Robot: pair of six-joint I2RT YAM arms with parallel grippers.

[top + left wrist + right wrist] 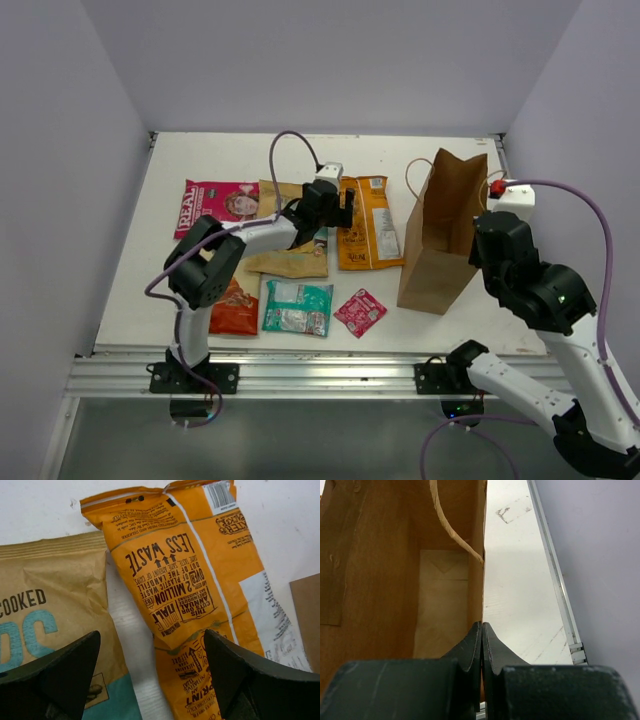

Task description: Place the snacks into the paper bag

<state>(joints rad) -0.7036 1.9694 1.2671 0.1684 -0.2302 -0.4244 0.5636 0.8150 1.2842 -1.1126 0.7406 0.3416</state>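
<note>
Below the left jaws, spread wide, the orange packet [200,580] lies flat on the surface [250,160], long axis running away from them, tan packet [55,595] alongside; the right jaws are pinched onto the rim of the upright paper bag [445,230]

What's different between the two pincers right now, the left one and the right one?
The left pincer is open, jaws wide apart; the right pincer is shut. The left pincer holds nothing, hanging over the orange packet and the tan packet; the right pincer pinches a side wall of the paper bag at its open top. Both have two dark fingers.
</note>
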